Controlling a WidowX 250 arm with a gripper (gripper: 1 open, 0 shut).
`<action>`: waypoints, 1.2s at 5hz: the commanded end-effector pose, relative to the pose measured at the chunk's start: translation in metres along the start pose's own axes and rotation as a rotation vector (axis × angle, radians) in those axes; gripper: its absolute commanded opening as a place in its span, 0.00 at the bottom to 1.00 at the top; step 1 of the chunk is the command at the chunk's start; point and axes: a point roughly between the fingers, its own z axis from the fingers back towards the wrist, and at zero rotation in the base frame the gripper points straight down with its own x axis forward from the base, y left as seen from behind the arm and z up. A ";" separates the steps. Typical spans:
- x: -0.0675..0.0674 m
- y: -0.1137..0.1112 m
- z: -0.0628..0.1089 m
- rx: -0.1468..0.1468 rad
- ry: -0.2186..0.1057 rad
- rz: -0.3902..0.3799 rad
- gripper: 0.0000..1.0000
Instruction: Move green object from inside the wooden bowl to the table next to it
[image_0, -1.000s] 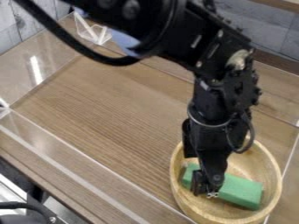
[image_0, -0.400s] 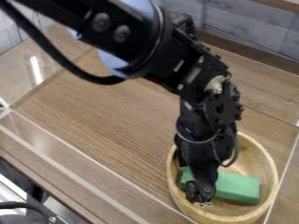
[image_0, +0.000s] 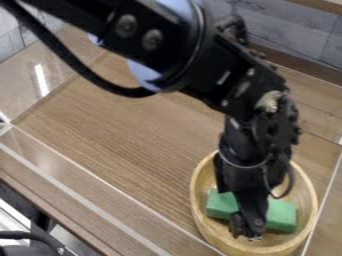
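Note:
The wooden bowl (image_0: 313, 180) sits at the table's (image_0: 120, 130) front right. Inside it lies the green object (image_0: 222, 204), a flat block. Its two ends show on either side of my gripper and its middle is hidden. My gripper (image_0: 250, 226) points straight down into the bowl, low over the block's middle. It is open, with its fingers astride the block, and I cannot tell whether they touch it. The block rests on the bowl's floor.
Low clear acrylic walls (image_0: 60, 172) edge the brown wood-grain tabletop, close to the bowl at the front and right. Bare tabletop stretches to the left of and behind the bowl. The black arm (image_0: 201, 60) reaches in from the upper left.
The gripper has shifted slightly from the block's left end to over its middle, and now covers more of it. It stays open, and the block still lies in the bowl.

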 end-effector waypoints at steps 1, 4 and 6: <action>0.017 0.014 0.015 0.006 -0.058 0.007 0.00; 0.017 0.027 -0.006 0.008 -0.051 0.101 1.00; 0.005 0.042 0.008 -0.002 -0.032 0.114 1.00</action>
